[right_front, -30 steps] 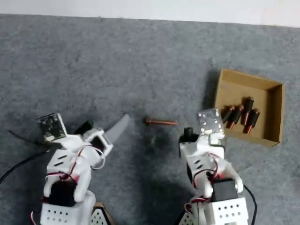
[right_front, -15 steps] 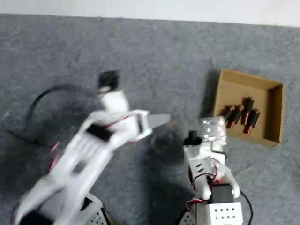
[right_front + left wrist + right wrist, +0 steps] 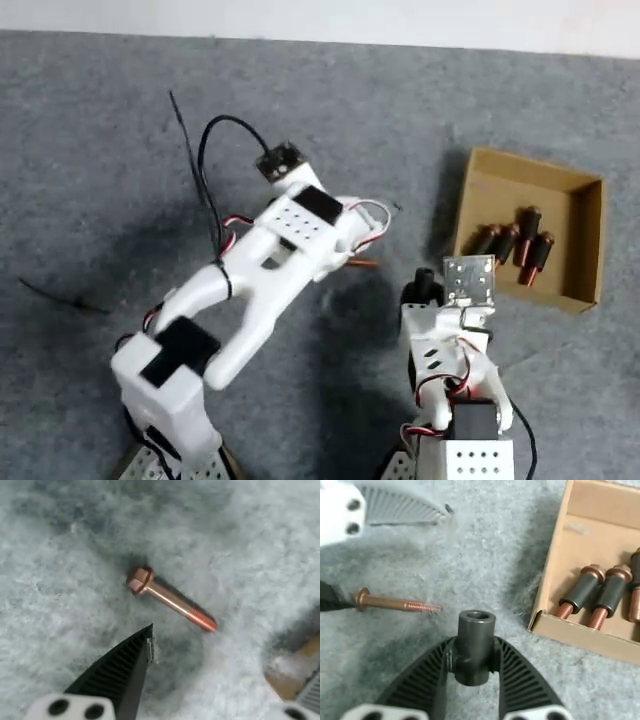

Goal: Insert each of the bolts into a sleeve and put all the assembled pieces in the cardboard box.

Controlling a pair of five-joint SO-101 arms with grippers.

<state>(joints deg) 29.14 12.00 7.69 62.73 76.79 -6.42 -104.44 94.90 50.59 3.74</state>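
Sleeve [image 3: 475, 625], dark and hollow, stands bore-up nearest the arm bases, pinched firmly in the narrow jaws of the right gripper [image 3: 473, 647]. Just beyond it, the last loose bolt [image 3: 170, 600], copper-coloured, lies flat on the grey felt surface [image 3: 120, 150], its threaded end pointing toward the cardboard box [image 3: 585, 240]. The left gripper [image 3: 227, 652] hangs low over the bolt, jaws spread wide and holding nothing; one dark fingertip [image 3: 142, 640] sits just beside the shank, apparently without touching it.

The step in hand looks to be the pick-up of that bolt. Done well, the left jaws would come down astride the shank and close near the head, which leaves the thread free to enter the waiting bore. A grip too near the thread would likely block the insertion, and a crooked grip could roll the bolt away across the felt.

Farthest off, several assembled pieces [image 3: 515, 245] already lie side by side inside the box.
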